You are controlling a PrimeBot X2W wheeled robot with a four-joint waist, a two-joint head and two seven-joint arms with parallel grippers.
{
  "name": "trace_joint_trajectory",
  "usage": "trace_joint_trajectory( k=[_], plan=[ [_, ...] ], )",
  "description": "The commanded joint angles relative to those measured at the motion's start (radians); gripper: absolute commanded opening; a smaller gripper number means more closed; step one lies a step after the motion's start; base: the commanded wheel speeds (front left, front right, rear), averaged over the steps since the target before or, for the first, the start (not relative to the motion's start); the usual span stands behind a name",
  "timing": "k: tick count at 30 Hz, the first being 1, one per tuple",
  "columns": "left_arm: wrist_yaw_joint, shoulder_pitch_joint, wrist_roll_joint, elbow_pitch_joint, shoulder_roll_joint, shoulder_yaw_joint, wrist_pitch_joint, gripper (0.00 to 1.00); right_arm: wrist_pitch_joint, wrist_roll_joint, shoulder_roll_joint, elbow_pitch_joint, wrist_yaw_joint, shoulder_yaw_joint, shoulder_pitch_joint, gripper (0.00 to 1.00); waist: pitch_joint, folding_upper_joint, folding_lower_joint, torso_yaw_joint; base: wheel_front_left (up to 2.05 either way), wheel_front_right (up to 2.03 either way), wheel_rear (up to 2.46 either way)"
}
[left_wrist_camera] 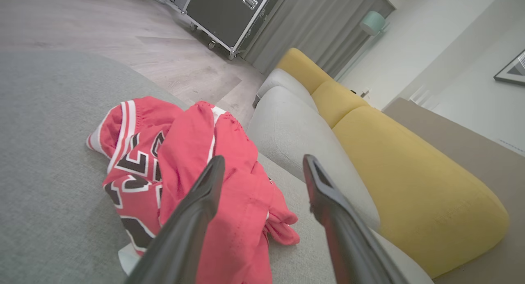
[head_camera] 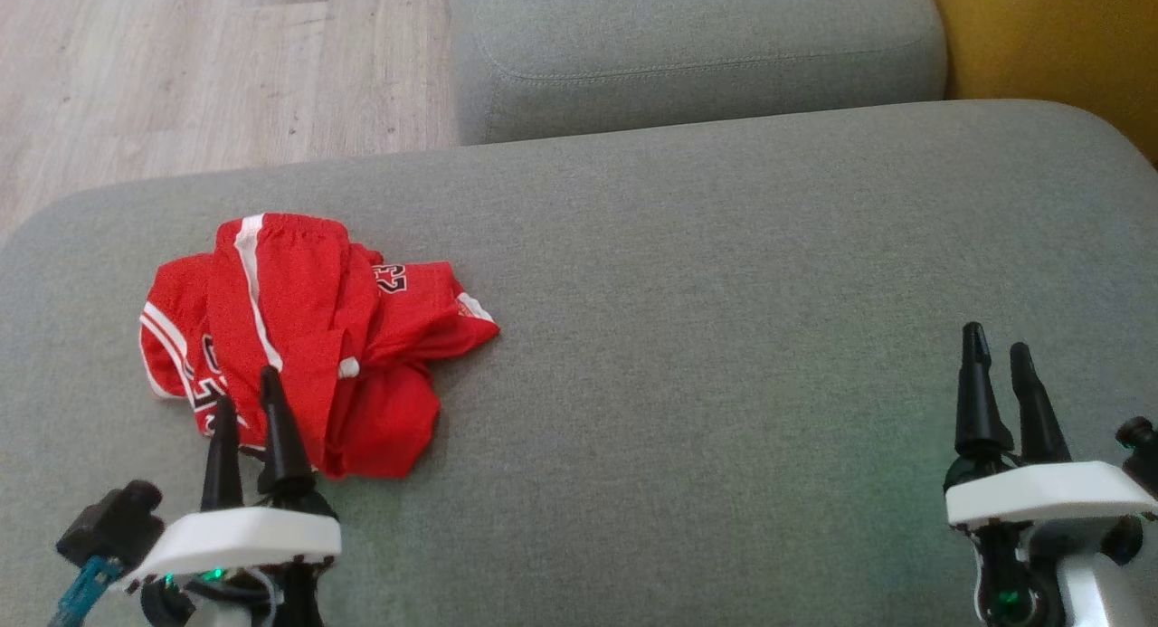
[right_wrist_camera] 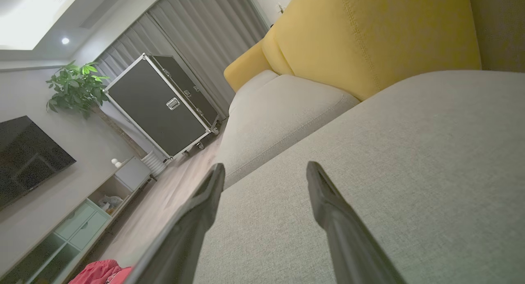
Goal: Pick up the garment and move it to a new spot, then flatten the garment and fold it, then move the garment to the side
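the red garment [head_camera: 308, 337] lies crumpled on the left part of the grey sofa seat [head_camera: 724, 337], with white stripes and dark numbers showing. my left tool [head_camera: 246, 390] hangs just over its near edge, fingers spread wide, holding nothing. my right tool [head_camera: 996, 338] is well apart from it, over the seat's right side, also wide open and empty
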Motion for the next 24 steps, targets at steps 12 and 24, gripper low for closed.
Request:
trace_joint_trajectory(
  k=[12,24],
  plan=[
    [0.064,-0.036,0.212,-0.041,0.07,-0.083,-0.043,1.0,-0.045,-0.217,-0.008,-0.055,0.0,0.048,-0.053,1.0,-0.002,-0.0001,0.0,-0.002,0.0,0.0,0.0],
    [0.118,-0.045,0.349,-0.017,0.117,-0.171,-0.079,1.0,-0.08,-0.407,-0.008,-0.049,-0.001,0.074,-0.054,1.0,-0.006,-0.0001,0.0,-0.006,0.0,0.0,0.0]
  ],
)
